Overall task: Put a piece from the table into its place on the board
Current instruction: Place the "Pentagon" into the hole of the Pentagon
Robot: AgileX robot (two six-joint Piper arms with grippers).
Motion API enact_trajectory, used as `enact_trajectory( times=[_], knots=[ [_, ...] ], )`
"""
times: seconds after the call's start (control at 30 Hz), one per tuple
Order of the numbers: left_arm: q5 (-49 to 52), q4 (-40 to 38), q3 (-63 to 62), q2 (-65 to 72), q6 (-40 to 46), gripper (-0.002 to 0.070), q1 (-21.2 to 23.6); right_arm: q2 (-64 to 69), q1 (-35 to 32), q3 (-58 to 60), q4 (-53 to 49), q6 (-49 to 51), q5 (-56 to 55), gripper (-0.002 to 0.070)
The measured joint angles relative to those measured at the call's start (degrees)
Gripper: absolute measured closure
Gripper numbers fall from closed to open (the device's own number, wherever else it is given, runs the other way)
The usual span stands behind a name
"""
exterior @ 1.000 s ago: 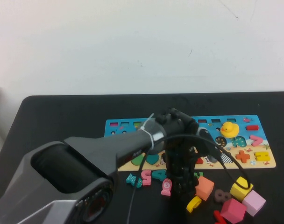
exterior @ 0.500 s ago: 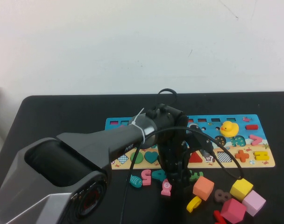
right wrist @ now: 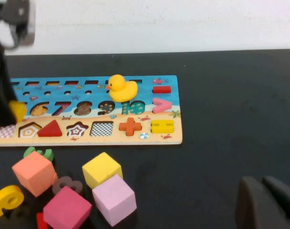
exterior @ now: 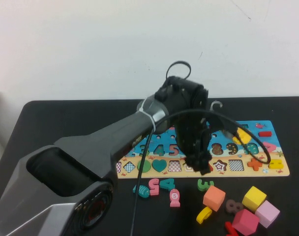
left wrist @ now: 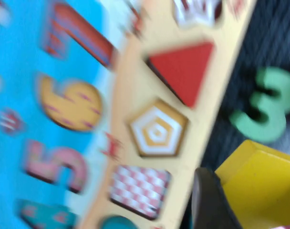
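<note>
My left gripper [exterior: 201,164] hangs over the tan shape strip of the board [exterior: 267,129], shut on the yellow piece [left wrist: 259,186]. One dark finger [left wrist: 209,200] presses against the piece's side. In the left wrist view the empty pentagon recess [left wrist: 157,131] lies close by, between a red triangle [left wrist: 185,67] and a checkered square. The right wrist view shows the piece [right wrist: 16,110] as a yellow spot under the left gripper, above the board [right wrist: 173,138]. My right gripper [right wrist: 266,200] is high over the bare black table [right wrist: 231,119], right of the board, fingers together and empty.
A yellow duck [right wrist: 120,87] sits on the board. In front of the board lie orange [exterior: 214,197], yellow [exterior: 254,197], red [exterior: 245,221] and pink [exterior: 266,214] cubes, a green 3 [exterior: 204,185], a curved yellow piece [exterior: 204,215] and several loose numbers [exterior: 154,187].
The left gripper closed on the yellow piece among the loose pieces, lifted it and carried it away from me to above the board's shape strip.
</note>
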Motion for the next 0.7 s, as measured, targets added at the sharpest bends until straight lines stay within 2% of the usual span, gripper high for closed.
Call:
enact_trajectory(
  times=[0.5,0.7],
  knots=[
    [-7.3,3.1,-1.3,3.6,-1.1,0.0364,1.7,0.0,0.0,0.0,0.0,0.0,0.0,0.0657],
    [-9.5,3.5,-1.3,5.9,6.2,0.0364,1.7,0.0,0.0,0.0,0.0,0.0,0.0,0.0657]
  ],
)
